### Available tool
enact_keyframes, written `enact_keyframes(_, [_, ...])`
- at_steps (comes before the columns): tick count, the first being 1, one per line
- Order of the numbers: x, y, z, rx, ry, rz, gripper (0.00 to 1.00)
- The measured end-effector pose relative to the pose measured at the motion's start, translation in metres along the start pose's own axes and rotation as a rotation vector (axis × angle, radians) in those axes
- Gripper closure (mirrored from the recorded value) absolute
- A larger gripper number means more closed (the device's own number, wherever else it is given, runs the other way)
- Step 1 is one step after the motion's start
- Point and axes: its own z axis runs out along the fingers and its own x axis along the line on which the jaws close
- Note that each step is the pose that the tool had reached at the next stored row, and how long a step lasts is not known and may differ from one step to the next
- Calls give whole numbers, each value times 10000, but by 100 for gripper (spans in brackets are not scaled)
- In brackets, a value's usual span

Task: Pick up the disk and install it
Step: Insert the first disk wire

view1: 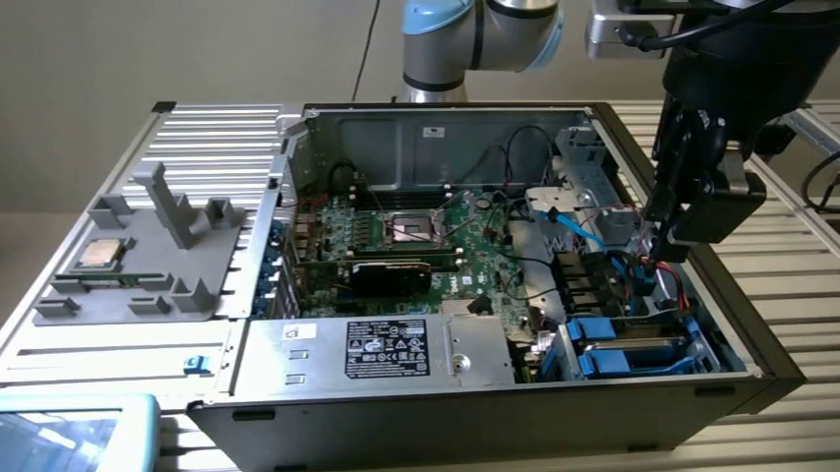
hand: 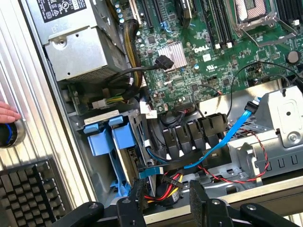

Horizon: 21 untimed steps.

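The disk (view1: 634, 351), grey metal in a bright blue carrier, sits in the drive bay at the near corner of the open computer case (view1: 735, 324), on the exterior view's right. The wrist view shows its blue carrier tabs (hand: 107, 140) beside the power supply. My gripper (view1: 667, 228) hangs over the case's right wall, above and behind the bay and apart from the disk. Its two black fingers (hand: 138, 201) stand spread with nothing between them, so the gripper (hand: 168, 204) is open.
A silver power supply (view1: 381, 349) with a black label fills the case's front. The motherboard (view1: 434, 236) lies behind it. A blue data cable (hand: 222, 142) and red-black wires cross the bay area. A CPU chip (view1: 102, 254) rests on a grey fixture outside. A person's fingertip (hand: 6, 113) touches a knob by a keyboard (hand: 28, 194).
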Motion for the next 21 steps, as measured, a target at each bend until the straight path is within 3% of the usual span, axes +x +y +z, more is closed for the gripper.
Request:
enact_keyframes(12, [4,-1,0,2,0,-1,49])
enact_keyframes(16, [92,-26,6,4,-3,-22,49])
enact_keyframes(21, [128,10,3,14,-33,-315,49])
